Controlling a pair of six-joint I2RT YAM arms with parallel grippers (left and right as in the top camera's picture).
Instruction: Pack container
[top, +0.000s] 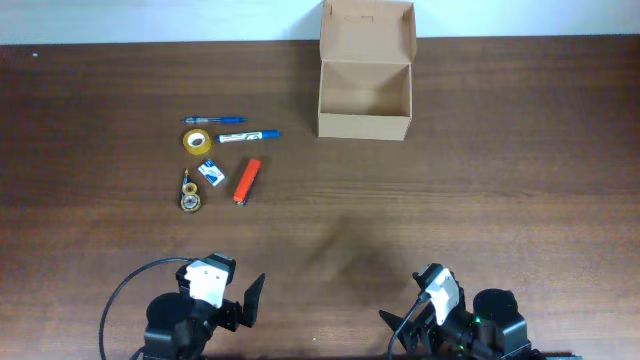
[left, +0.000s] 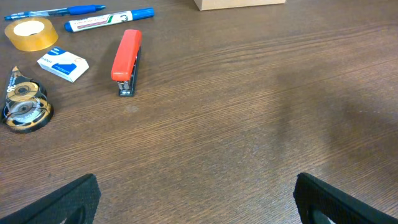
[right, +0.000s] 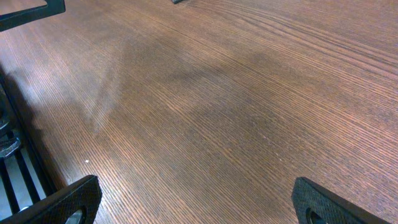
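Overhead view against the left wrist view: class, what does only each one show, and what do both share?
Only the overhead shows the inside of the open box and the right arm. The left wrist shows no object that the overhead doesn't. Both share the stapler, tape roll, marker, pen and table.

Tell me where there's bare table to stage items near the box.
Bare wood runs between the red stapler and the cardboard box, and all right of the box. Crowded: the cluster around the tape roll, left of the stapler.
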